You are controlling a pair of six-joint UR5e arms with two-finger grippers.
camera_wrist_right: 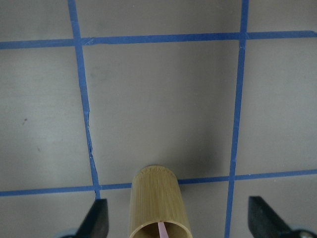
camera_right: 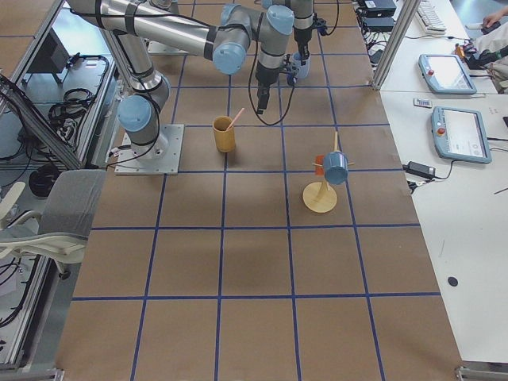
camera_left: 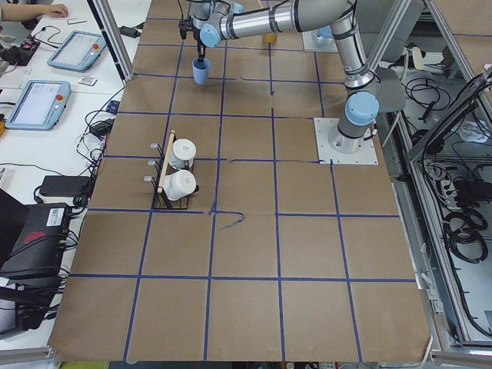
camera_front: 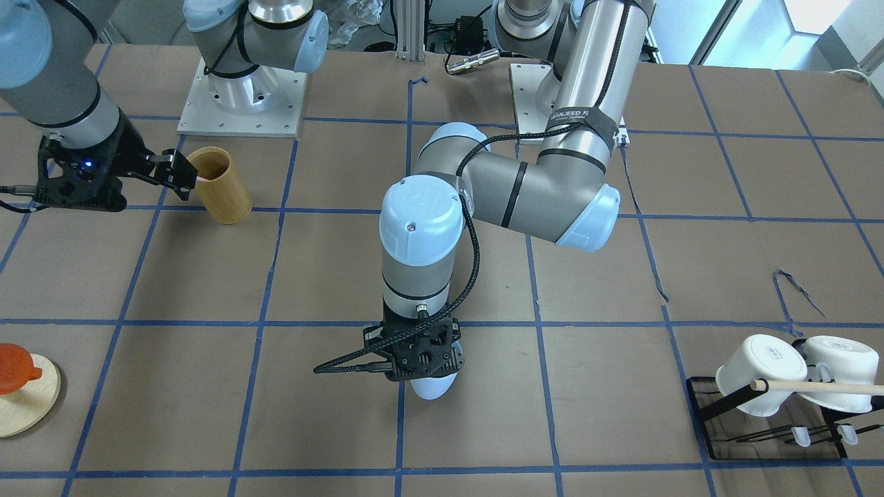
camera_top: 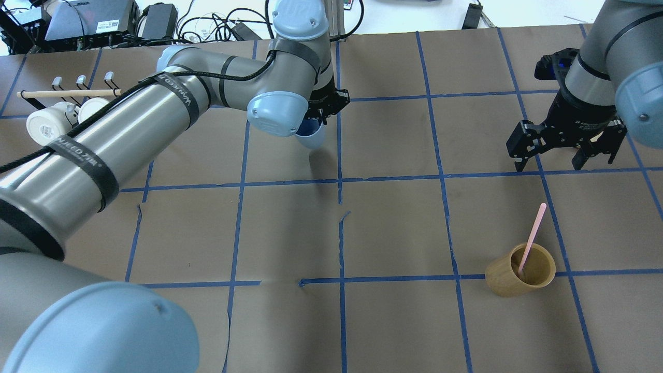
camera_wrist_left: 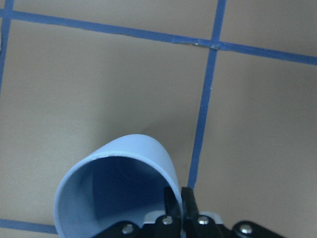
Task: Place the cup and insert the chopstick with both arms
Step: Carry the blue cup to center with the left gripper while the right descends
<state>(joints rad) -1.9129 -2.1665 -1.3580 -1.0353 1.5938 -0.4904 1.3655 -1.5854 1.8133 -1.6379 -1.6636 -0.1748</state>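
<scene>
Left gripper point(camera_wrist_left: 177, 198): pinched on the rim of the blue cup point(camera_wrist_left: 114, 183), one finger inside the wall and one outside.
Blue cup: mouth up and a little tilted, over the far middle of the table point(camera_top: 393, 233), just left of a blue tape line point(camera_wrist_left: 200, 129). I cannot tell whether its base touches the surface.
Right gripper point(camera_top: 550, 160): fingers spread wide with nothing between them, hovering on the right, beyond the bamboo holder point(camera_top: 505, 280).
Bamboo holder: upright at the near right, on a tape line.
Chopstick point(camera_top: 532, 235): pink, leaning inside the holder, its top end pointing toward the right gripper.
Step in hand: most likely setting the cup down; the chopstick part looks still to come.
How to do it well: lower the cup straight and level it so the base lands flat. Part the fingers only once it rests. Then lift straight up, so the inner finger does not drag the rim and tip the cup.
</scene>
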